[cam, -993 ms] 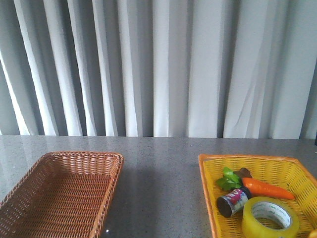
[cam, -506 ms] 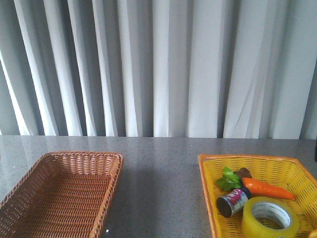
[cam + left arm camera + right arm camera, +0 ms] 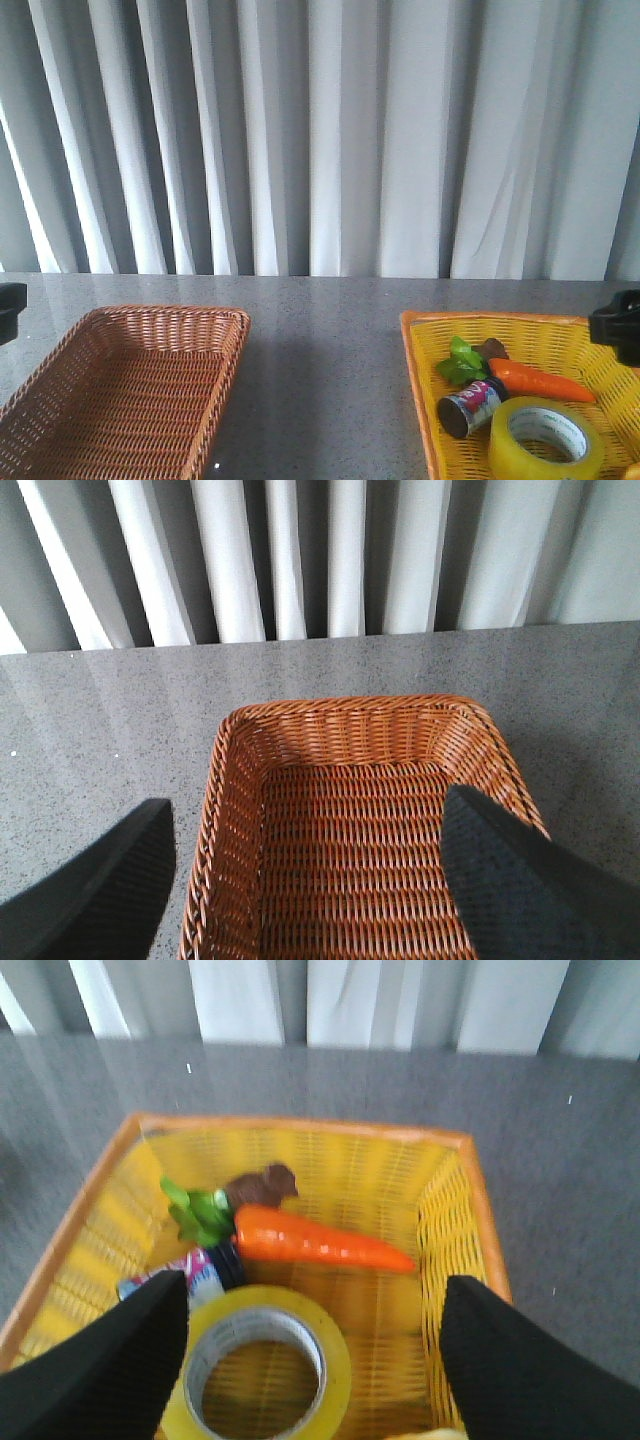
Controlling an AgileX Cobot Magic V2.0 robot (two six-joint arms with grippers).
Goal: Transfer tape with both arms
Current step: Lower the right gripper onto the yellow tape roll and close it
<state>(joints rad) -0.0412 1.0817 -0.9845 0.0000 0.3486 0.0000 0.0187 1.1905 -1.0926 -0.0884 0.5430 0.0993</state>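
Note:
The yellow tape roll point(image 3: 546, 441) lies flat in the yellow basket point(image 3: 420, 350) at the front right. In the right wrist view the tape point(image 3: 262, 1370) sits between my spread fingers. My right gripper point(image 3: 315, 1305) is open and empty above the basket; a black part of the right arm point(image 3: 620, 327) shows at the front view's right edge. My left gripper point(image 3: 305, 825) is open and empty above the brown wicker basket point(image 3: 240, 740), which holds nothing. A black part of the left arm point(image 3: 10, 300) shows at the left edge.
The yellow basket also holds a toy carrot point(image 3: 540, 381) with green leaves, a small printed can point(image 3: 468, 407) with a dark end, and a brown piece point(image 3: 262, 1182). The brown basket point(image 3: 200, 330) stands at the front left. Grey curtains hang behind the grey table.
Both arms have come into the front view: black parts now show at the left and right edges. The tape and baskets have not moved.

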